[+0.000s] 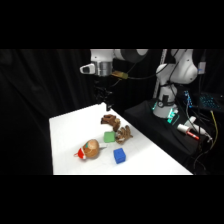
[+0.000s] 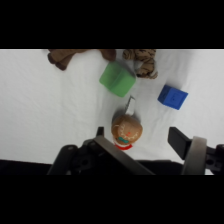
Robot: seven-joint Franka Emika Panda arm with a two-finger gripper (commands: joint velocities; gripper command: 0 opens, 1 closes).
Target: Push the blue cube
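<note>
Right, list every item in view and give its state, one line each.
blue cube: flat on the table, standing alone, untouched.
green block: on the table, close by the brown plush toy.
potato-like toy: lying on its side.
brown plush toy: sprawled at the table's far side.
gripper: high above the table's far edge, holding nothing; fingers apart in the wrist view.
table: white, bearing all five items, a striped plush toy among them.

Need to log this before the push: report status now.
Gripper high above the table's far edge, holding nothing. Blue cube untouched near the front. Green block and potato toy close beside it.
</note>
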